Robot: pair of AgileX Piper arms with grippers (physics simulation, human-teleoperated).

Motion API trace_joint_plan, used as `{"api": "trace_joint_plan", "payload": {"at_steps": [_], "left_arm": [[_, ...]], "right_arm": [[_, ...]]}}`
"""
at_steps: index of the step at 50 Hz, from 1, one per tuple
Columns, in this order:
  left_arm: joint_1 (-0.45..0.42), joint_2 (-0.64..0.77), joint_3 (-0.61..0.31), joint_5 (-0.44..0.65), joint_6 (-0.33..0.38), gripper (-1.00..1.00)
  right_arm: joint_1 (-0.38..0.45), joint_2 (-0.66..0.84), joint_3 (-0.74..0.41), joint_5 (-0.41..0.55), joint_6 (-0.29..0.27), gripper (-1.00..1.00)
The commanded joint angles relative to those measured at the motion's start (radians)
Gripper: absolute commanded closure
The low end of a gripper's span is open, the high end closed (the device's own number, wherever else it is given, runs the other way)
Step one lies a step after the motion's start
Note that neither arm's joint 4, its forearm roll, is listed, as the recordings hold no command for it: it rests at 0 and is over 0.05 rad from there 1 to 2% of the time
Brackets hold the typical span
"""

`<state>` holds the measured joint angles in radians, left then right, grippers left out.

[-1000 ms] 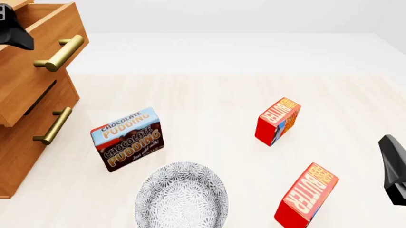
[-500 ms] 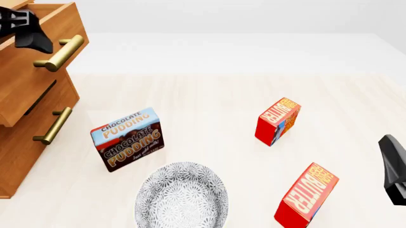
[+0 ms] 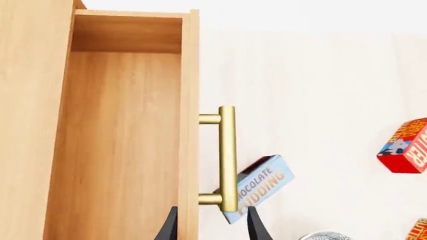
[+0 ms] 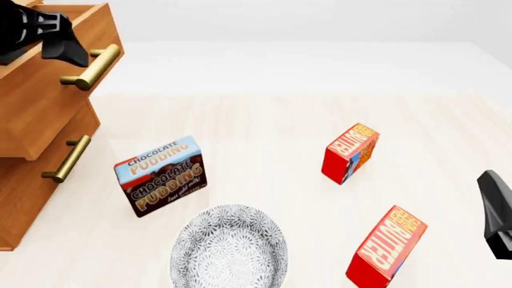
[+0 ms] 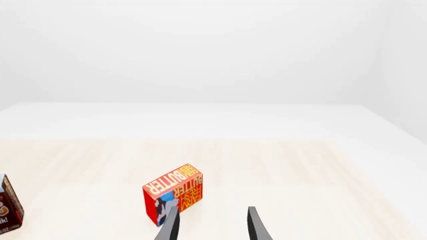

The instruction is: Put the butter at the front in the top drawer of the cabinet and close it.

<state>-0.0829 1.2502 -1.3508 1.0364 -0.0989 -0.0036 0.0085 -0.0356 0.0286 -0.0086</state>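
Front view: left tool (image 3: 210, 225), fingers apart astride the brass handle (image 3: 227, 157), holds nothing; top drawer (image 4: 48, 90) out. Right tool (image 5: 210, 225) gapes by the butter (image 4: 351, 153) (1 of 2 lookalikes): wrong-box risk.

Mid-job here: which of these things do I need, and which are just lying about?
Needed: butter nearest the front camera, top drawer, cabinet, left gripper, right gripper.
Lying about: pudding box, bowl, other butter box.
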Motion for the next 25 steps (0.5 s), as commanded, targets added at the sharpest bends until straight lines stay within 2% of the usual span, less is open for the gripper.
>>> {"api": "trace_joint_plan", "payload": {"at_steps": [1,25], "left_arm": [[-0.036,0.013,-0.003,0.001,-0.001,-1.0],[-0.117,0.06,-0.003,-0.019,-0.031,-1.0]], "right_arm": [[0.001,-0.007,0.007,-0.001,0.002,-1.0],[0.001,-0.007,0.007,0.0,0.002,-1.0]]}}
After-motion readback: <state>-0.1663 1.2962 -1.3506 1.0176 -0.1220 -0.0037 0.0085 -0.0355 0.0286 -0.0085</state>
